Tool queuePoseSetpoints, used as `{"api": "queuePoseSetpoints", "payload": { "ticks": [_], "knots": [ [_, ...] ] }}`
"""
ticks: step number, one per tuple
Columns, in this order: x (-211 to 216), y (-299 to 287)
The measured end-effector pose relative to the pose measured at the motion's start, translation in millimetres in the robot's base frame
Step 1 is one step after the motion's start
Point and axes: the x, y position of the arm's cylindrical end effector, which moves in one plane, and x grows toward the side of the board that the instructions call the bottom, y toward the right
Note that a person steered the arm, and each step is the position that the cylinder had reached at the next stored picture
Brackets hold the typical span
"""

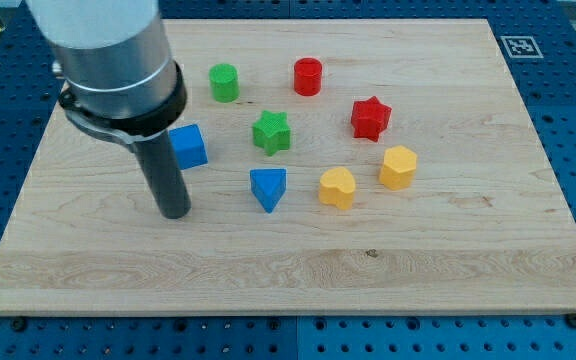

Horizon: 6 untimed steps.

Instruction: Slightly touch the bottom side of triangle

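The blue triangle lies near the middle of the wooden board, its point toward the view's bottom. My tip rests on the board to the left of the triangle and a little lower, well apart from it. The tip is just below the blue cube, which the rod partly hides.
A green cylinder and a red cylinder stand toward the view's top. A green star is just above the triangle. A red star, a yellow heart and a yellow hexagon lie to the right.
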Motion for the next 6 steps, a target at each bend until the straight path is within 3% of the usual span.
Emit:
{"api": "queuePoseSetpoints", "payload": {
  "ticks": [2, 3, 5, 6],
  "knots": [
    [16, 79],
    [16, 79],
    [19, 152],
    [15, 160]
  ]
}}
